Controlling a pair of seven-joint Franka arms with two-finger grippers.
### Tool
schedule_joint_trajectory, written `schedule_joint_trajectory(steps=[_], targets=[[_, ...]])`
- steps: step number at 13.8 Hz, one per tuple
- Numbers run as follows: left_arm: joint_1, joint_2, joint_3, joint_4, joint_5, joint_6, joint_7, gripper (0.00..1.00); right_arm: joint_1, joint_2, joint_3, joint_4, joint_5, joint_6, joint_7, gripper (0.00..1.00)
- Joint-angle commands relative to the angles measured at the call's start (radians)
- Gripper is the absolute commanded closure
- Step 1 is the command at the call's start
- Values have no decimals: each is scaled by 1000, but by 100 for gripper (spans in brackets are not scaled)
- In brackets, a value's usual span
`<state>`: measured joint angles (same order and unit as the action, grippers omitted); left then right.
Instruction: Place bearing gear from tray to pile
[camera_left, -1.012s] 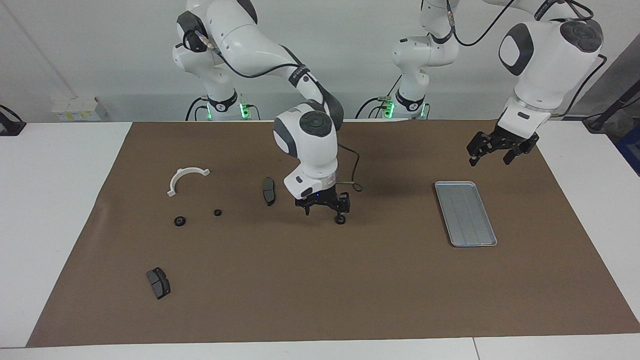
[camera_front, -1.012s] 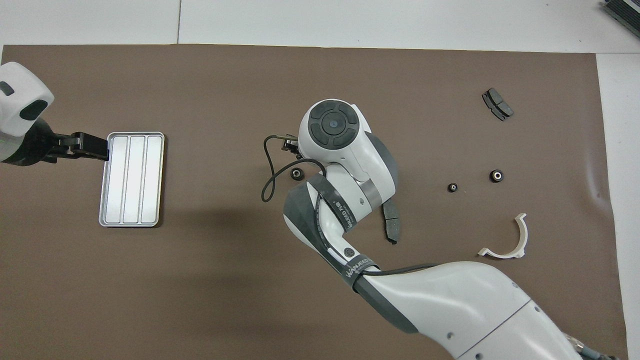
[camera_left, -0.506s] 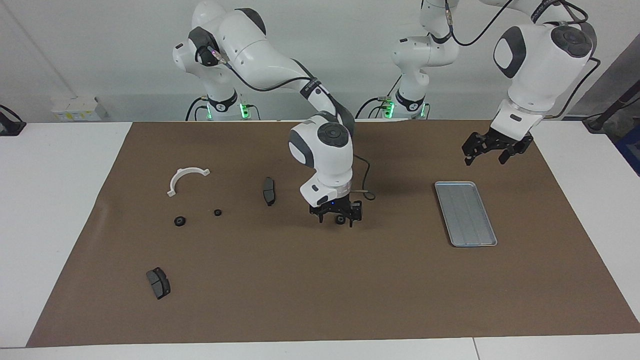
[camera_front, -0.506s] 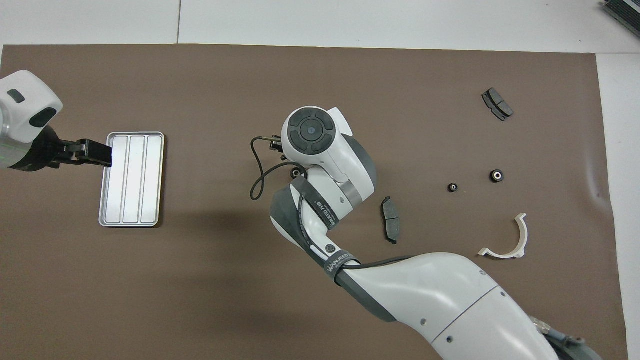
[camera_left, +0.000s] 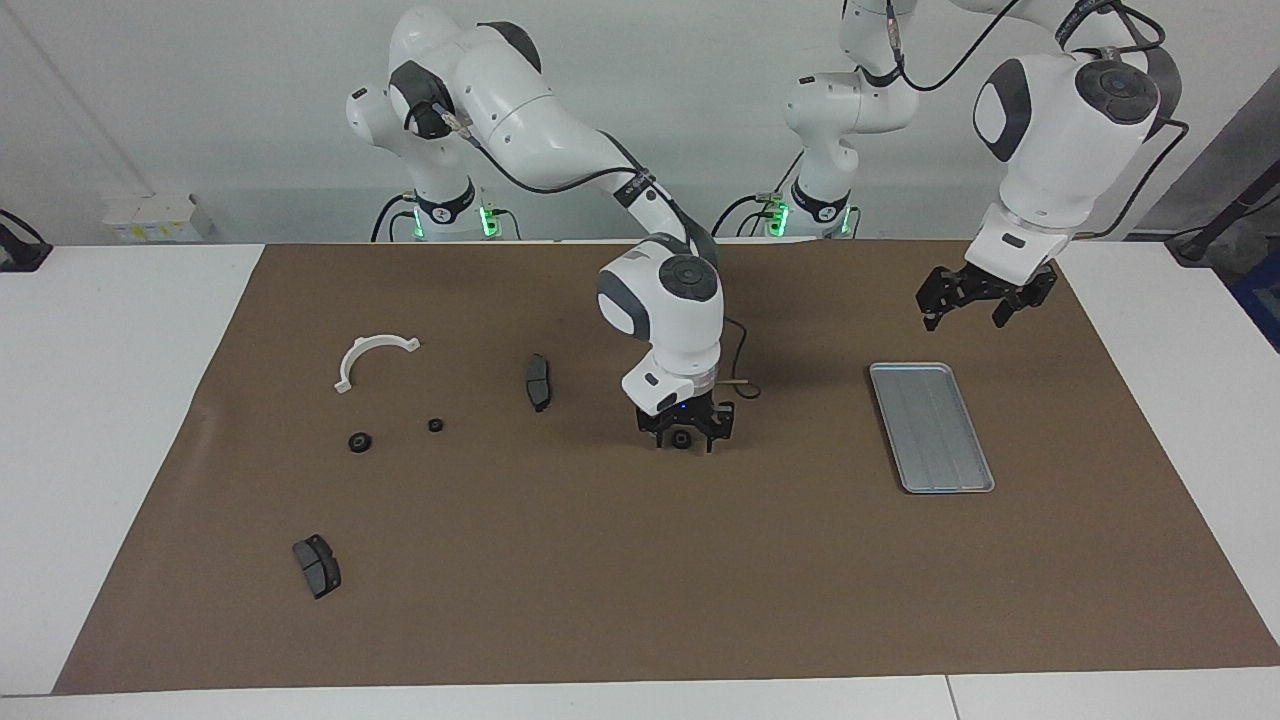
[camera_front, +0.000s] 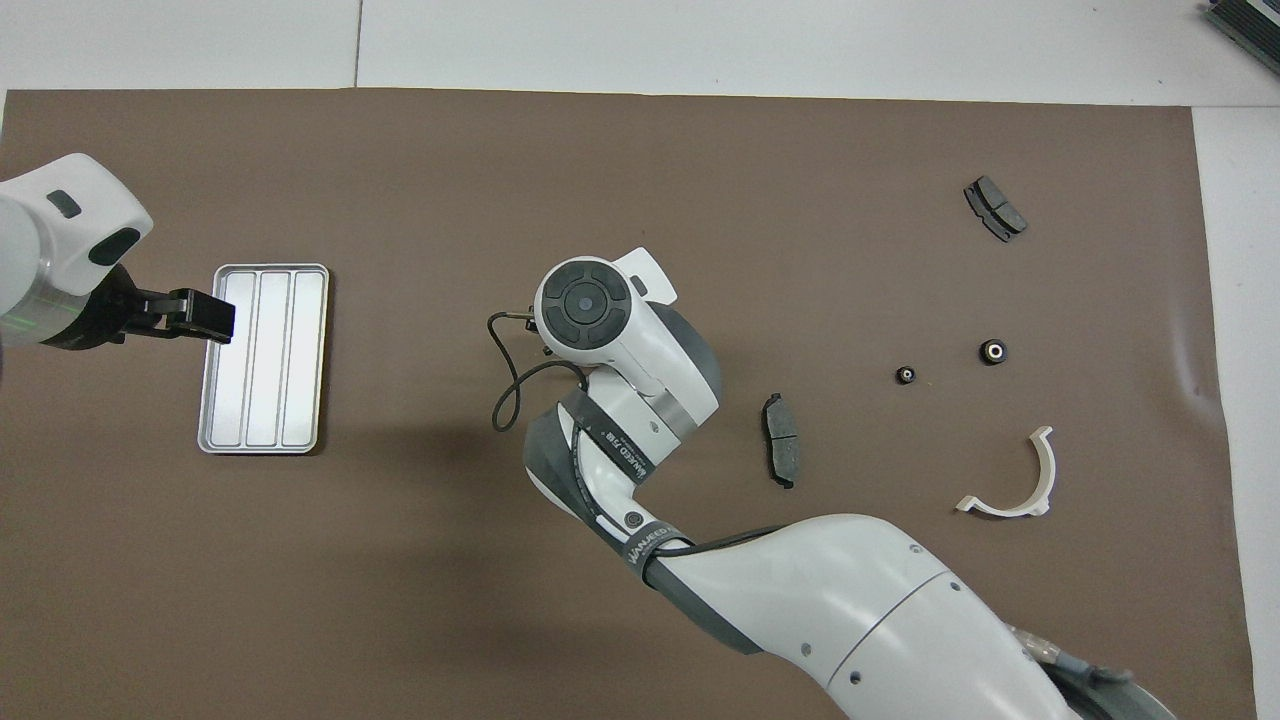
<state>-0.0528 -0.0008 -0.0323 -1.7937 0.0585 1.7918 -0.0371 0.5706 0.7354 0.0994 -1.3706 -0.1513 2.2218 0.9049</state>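
1. Bearing gear (camera_left: 680, 440): small black ring, flat on the brown mat (camera_left: 600, 600) mid-counter. It's between the tray (camera_left: 972, 478) and the pile, nearer the pile, well apart from the tray.
2. The tray shows nothing in it. Judgement: the gear is off the tray but short of the pile, so this looks like a re-grab for the last leg.
3. Right claw (camera_left: 685, 443): down at mat level, pointing straight down, so the jaws can take the low ring from both sides. Jaws part-spread w/ the gear between them, a gap showing on each side. Reads as not yet clamped. Can't tell if a fingertip touches the gear. In the overhead view the wrist hides gear and claw.
4. Left claw (camera_left: 975, 300): raised, jaws wide apart, holding nothing. In the overhead view it covers the tray's rim toward the left arm's end. Left arm waits, prob. kept high to stay out of the way.
5. Pile, toward the right arm's end:
   - white half-ring bracket (camera_left: 372, 360)
   - brake pad (camera_left: 538, 381), closest to the gear
   - 2nd brake pad (camera_left: 317, 565), farthest from the robots
   - two small black bearings (camera_left: 359, 441) (camera_left: 435, 425) btw. bracket and 2nd pad, all loosely spread.
6. Next, as I judge: squeeze square on the ring, since a thin round part could skid or tip.
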Motion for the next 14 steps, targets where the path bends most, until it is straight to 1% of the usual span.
schedule_joint_trajectory(steps=[1,2,4,6,8,10,12,14], targets=[[-19,-25,6,-36,27,18,-18,0,8,-19,0,-64,-63,22,17,42],[-21,-27,6,-38,27,20,-20,0,8,-21,2,-64,-70,16,14,54],[-21,-27,6,-38,27,17,-20,0,8,-21,0,-58,-74,1,11,100],[-19,-27,6,-38,27,17,-20,0,5,-34,0,-48,-105,-22,6,100],[-21,-27,6,-38,27,17,-20,0,-15,-51,2,-50,-102,-30,-12,100],[-19,-27,6,-38,27,18,-21,0,-66,-100,3,-74,-99,-44,-55,100],[-19,-27,6,-38,27,20,-21,0,-115,-160,3,-132,-88,-40,-87,100],[-19,-27,6,-38,27,14,-21,0,-185,-250,5,-250,-88,-24,-138,100]])
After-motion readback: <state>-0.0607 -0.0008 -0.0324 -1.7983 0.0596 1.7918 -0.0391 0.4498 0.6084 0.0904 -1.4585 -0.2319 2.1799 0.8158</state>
